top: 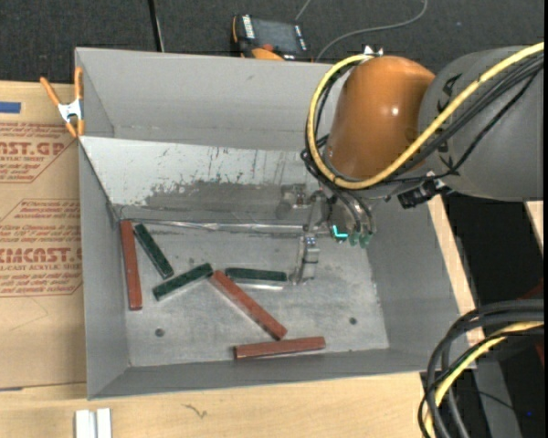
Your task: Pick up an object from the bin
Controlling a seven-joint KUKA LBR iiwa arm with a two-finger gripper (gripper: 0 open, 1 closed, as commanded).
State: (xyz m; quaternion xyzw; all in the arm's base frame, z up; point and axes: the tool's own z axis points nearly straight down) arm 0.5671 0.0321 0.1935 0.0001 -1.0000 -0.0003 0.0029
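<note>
Gripper (pixel 303 276) is hanging low over the bin floor, right of centre. Its tip is sitting just beside the right end of a dark green bar (pixel 256 276) that is lying flat and nearly level across the view. Contact between the two: can't tell. Can't tell either how far open the gripper is standing, or whether it has hold of anything.

The arm is reaching in from the right, with the orange wrist cover (pixel 379 121) and yellow cables (pixel 321 108) looming above the gripper.

The grey metal bin (pixel 210 89) is holding six bars, all lying flat on the floor. A diagonal red bar (pixel 247 305) is running down to the right from just under the dark green bar's left end. A front red bar (pixel 279 347) is lying near the front wall. A tilted green bar (pixel 183 281) is sitting left of centre, a slanting green bar (pixel 152 250) further left, and a left red bar (pixel 131 265) is lying along the left wall just beside it.
</note>
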